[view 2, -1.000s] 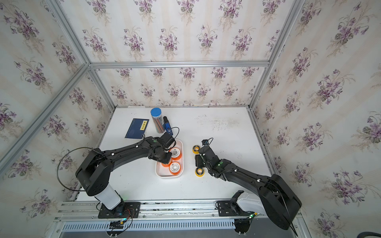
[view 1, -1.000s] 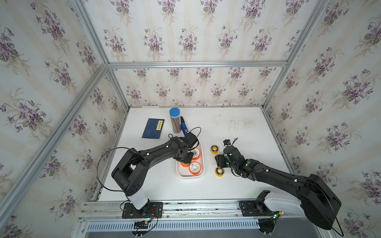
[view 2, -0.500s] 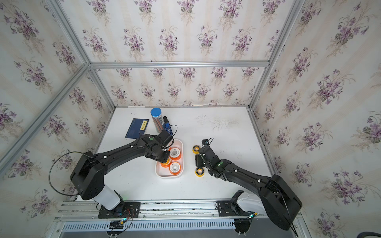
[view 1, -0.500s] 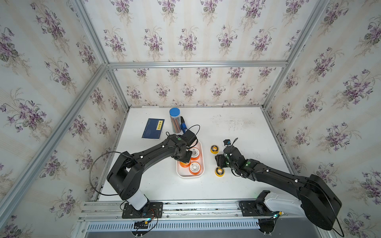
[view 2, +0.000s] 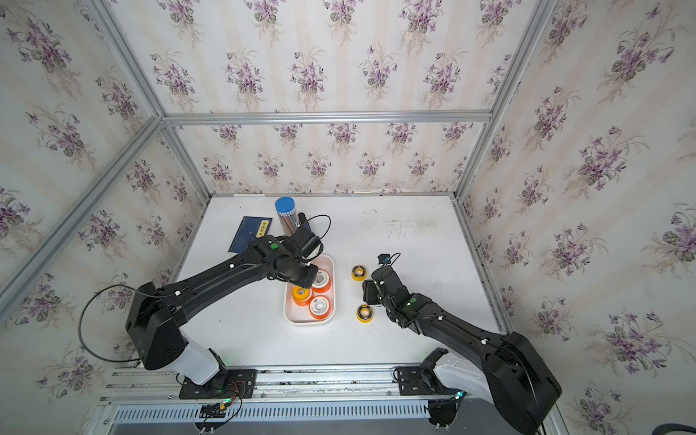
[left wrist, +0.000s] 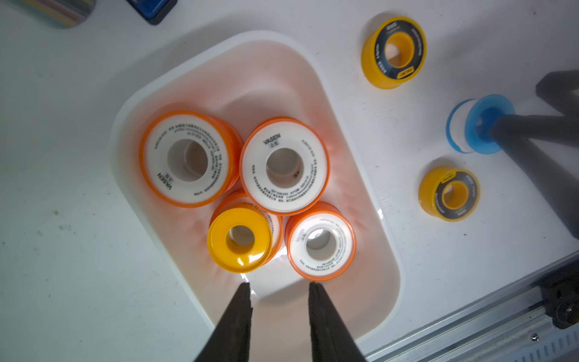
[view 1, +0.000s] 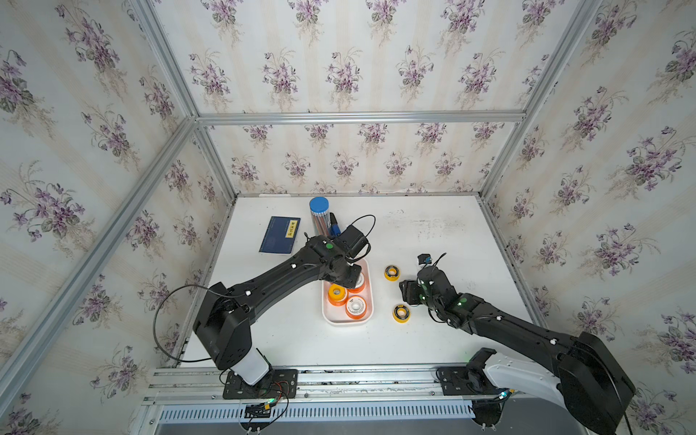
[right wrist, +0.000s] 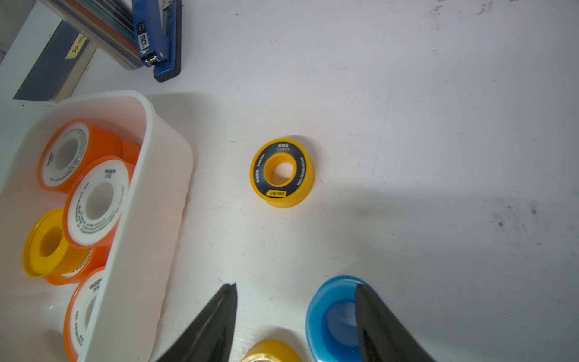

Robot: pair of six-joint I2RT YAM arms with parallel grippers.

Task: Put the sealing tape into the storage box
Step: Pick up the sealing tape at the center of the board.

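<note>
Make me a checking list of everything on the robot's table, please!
Surface: white table, scuffed at the far side.
Job's things: storage box holds orange rolls and a plain yellow roll; far labelled roll, near labelled roll and blue roll lie outside on the table.
Clutter: dark blue booklet, blue-capped tube, blue stapler.
Grippers: left gripper open and empty over the box; right gripper open, one finger at the blue roll's hole.
Cables: black loop by the left arm's base; short cable at the right wrist.
Surroundings: flowered walls, metal frame.
</note>
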